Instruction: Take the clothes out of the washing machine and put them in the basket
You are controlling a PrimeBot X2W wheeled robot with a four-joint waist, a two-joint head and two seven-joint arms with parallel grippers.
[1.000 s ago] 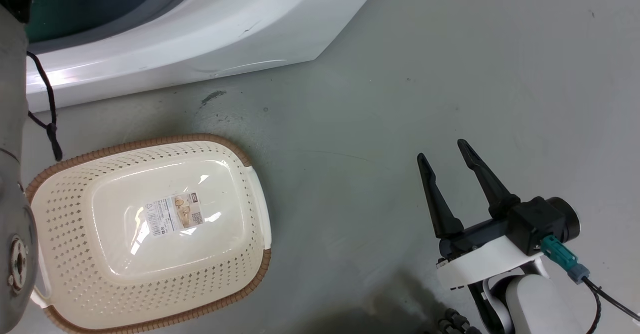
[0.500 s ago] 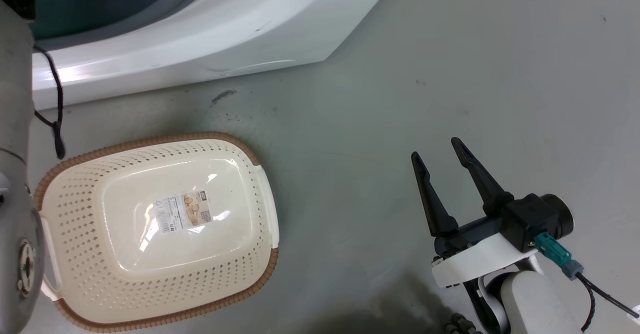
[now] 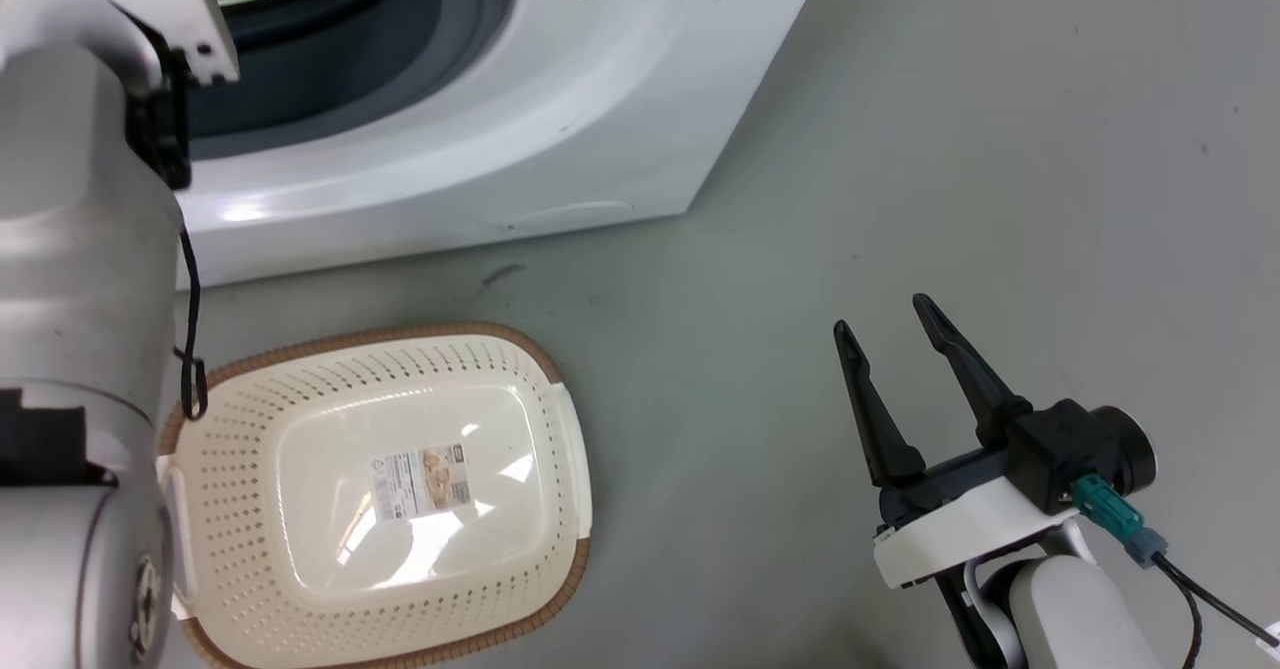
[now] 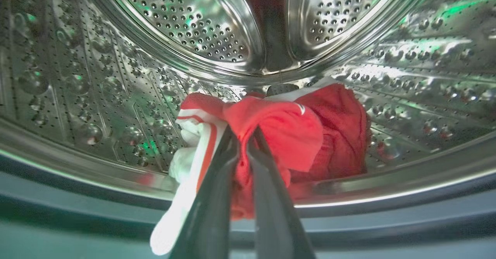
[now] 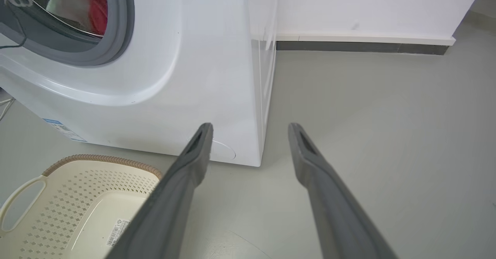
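Note:
The white washing machine [image 3: 560, 129] stands at the top of the head view, its grey-rimmed porthole facing me. Inside the steel drum [image 4: 193, 26] lie the red clothes [image 4: 333, 135] with white trim. My left gripper [image 4: 242, 133] is shut on a fold of the red fabric at the drum's front lip. A bit of red [image 5: 97, 3] shows through the porthole in the right wrist view. The cream basket [image 3: 440, 331] sits on the floor in front of the machine, with nothing in it. My right gripper [image 3: 880, 313] hovers open to the right of the basket, holding nothing.
My pale left forearm [image 3: 80, 279] runs up the left edge into the porthole, with a black cable [image 3: 190, 329] dangling over the basket's rim. Grey floor spreads to the right of the machine. A white wall with a dark baseboard [image 5: 360, 47] stands behind.
The head camera has tilted up, so more of the machine's front and porthole shows and the basket sits lower and further right. The right gripper keeps its open pose.

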